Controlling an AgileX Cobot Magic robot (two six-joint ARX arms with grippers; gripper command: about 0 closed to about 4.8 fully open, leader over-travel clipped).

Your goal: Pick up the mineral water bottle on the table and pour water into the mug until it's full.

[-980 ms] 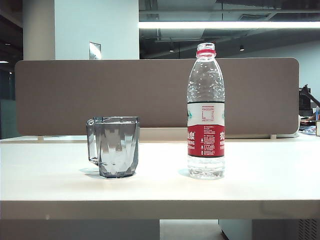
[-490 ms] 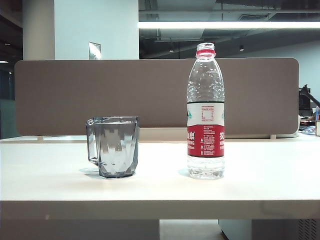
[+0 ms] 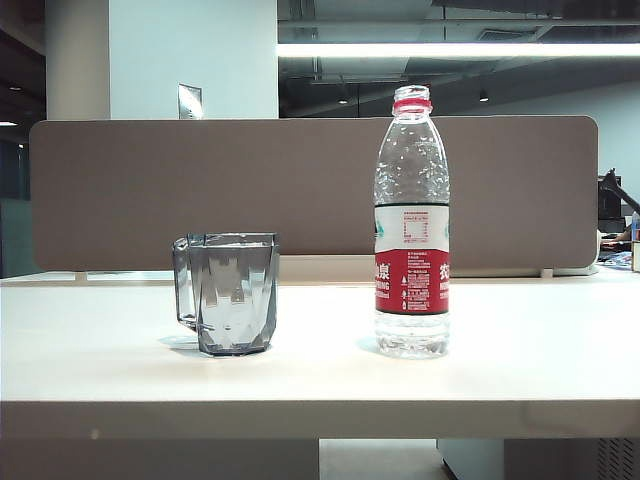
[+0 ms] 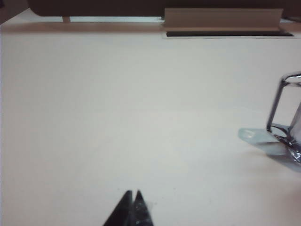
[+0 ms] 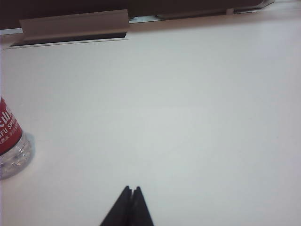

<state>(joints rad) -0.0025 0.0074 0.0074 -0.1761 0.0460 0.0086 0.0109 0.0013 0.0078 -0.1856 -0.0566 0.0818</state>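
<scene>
The bottle [image 3: 412,225] is standing upright right of centre on the table [image 3: 560,340], cap off, with the mug [image 3: 228,293] sitting well apart on its left (handle facing left). Neither arm is showing in the exterior view. Left gripper [image 4: 132,194] and right gripper [image 5: 130,189] are both hovering over bare tabletop, jaws pressed together, gripping nothing.

Light: ceiling strip lamp [image 3: 455,49] glows above the bottle [image 3: 411,225] | Shadows: faint, soft patch beside the mug [image 3: 228,292] | Table [image 3: 520,370]: bright, slightly washed | Wrist views: soft, mildly blurred, pinkish cast
</scene>
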